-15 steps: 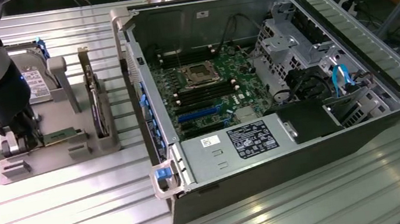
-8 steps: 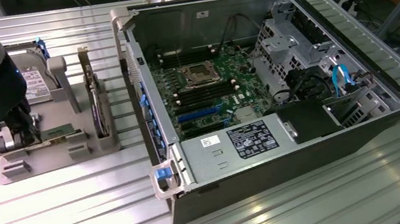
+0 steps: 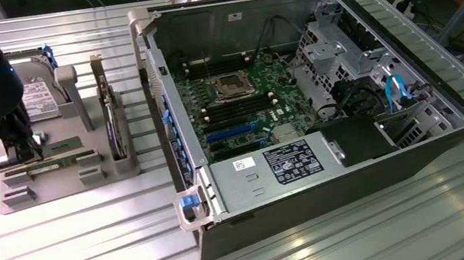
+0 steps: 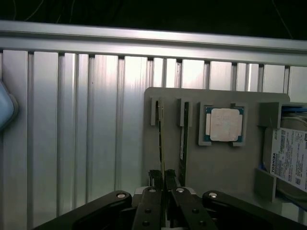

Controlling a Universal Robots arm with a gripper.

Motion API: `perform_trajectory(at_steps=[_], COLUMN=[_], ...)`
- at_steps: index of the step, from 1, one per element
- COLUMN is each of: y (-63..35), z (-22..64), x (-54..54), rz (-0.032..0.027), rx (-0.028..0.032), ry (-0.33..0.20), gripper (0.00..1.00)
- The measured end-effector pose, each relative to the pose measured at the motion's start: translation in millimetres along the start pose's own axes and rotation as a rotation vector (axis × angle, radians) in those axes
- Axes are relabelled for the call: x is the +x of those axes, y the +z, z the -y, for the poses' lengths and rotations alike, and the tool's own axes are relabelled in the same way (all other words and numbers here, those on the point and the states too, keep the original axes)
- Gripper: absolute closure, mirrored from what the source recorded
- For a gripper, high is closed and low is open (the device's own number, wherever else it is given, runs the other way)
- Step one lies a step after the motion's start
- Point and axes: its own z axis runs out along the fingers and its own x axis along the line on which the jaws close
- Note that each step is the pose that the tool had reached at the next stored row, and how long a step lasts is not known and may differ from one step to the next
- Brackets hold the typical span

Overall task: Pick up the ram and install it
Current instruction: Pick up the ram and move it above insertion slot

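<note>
Between pinched jaws, the ram [image 4: 161, 139]

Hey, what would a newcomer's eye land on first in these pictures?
The large open black computer case with its green motherboard laid bare dominates the exterior view. At that view's left sits a grey plastic holder tray, where the black gripper is down over one long thin green ram stick of two. A silver square processor chip sits in the tray beside them.
</note>
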Motion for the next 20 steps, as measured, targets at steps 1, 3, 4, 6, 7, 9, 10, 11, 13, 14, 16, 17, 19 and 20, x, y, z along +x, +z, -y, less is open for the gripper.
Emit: perform_trajectory(at_steps=[1,3,4,6,7,9,10,11,13,14,16,17,19,20], y=[-1.5,-7.3,-8.9,-10.1,-10.8,-12.0,-12.3,-13.0,-13.6,-13.8,-13.8,-13.8,-13.8,-13.8], z=[0.0,-0.1,-0.1,-0.2,-0.2,-0.2,-0.2,-0.2,-0.2,-0.3,-0.2,-0.2,-0.2,-0.2], x=[-0.1,-0.4,-0.5,-0.5,-0.6,-0.6,-0.7,-0.7,-0.7,-0.8,-0.8,-0.8,-0.7,-0.8], rz=[0.0000,0.0000,0.0000,0.0001,0.0001,0.0003,0.0004,0.0004,0.0009,0.0010,0.0014,0.0016,0.0018,0.0018], rx=[0.0000,0.0001,0.0000,0.0002,0.0003,0.0008,0.0010,0.0013,0.0026,0.0028,0.0041,0.0046,0.0052,0.0053], ry=[0.000,0.000,0.000,0.003,0.005,0.013,0.016,0.023,0.042,0.051,0.075,0.083,0.094,0.094], gripper=[0.86,0.86,0.86,0.86,0.86,0.86,0.86,0.86,0.86,0.86,0.86,0.86,0.86,0.86])
